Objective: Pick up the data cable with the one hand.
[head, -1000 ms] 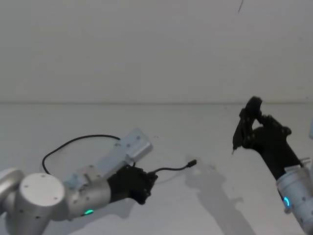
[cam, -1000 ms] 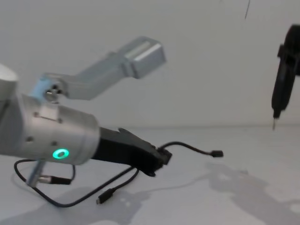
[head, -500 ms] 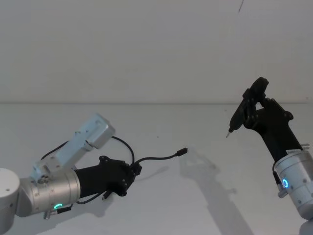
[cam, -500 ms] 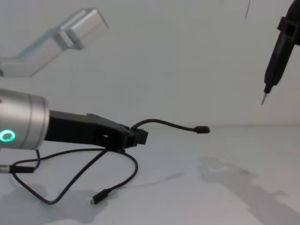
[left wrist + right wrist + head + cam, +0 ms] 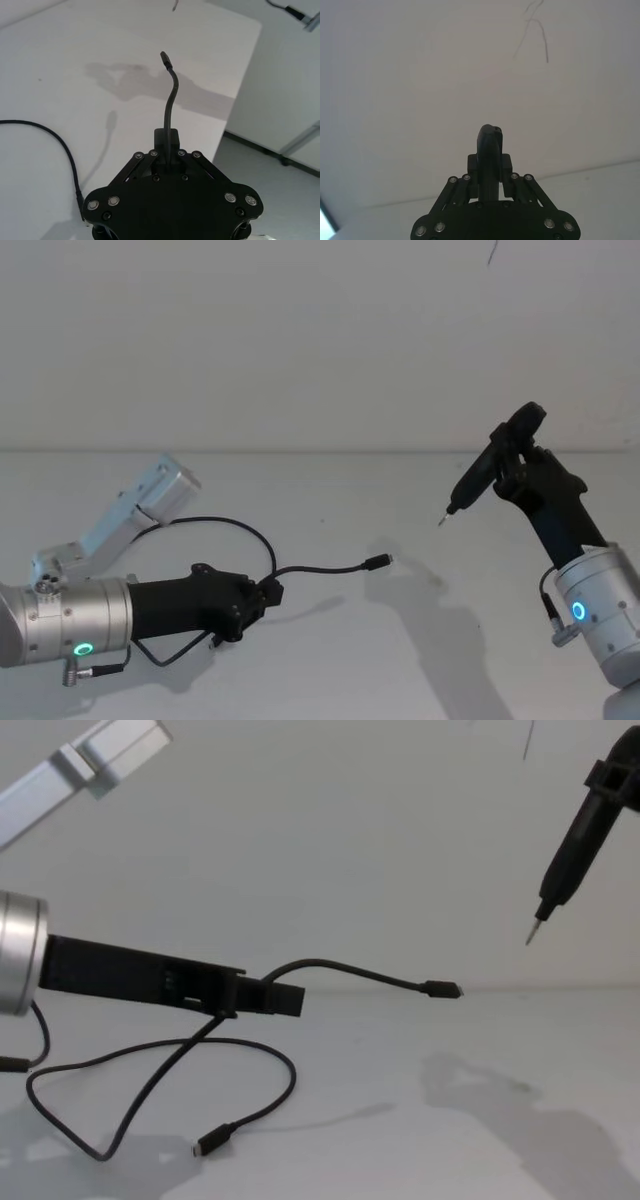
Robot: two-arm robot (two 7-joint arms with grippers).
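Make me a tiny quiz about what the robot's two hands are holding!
1. True or false: the left hand is shut on the long thin black data cable.
2. What does the right hand hold? A a cup; B a black pen-shaped tool with a metal tip; C nothing.
3. Fill in: the cable's raised plug sticks out toward the ____ hand.
Key: 1 true; 2 B; 3 right.

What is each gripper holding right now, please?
Left gripper: fingers closed on the long thin black data cable.
Right gripper: fingers closed on the black pen-shaped tool with a metal tip.
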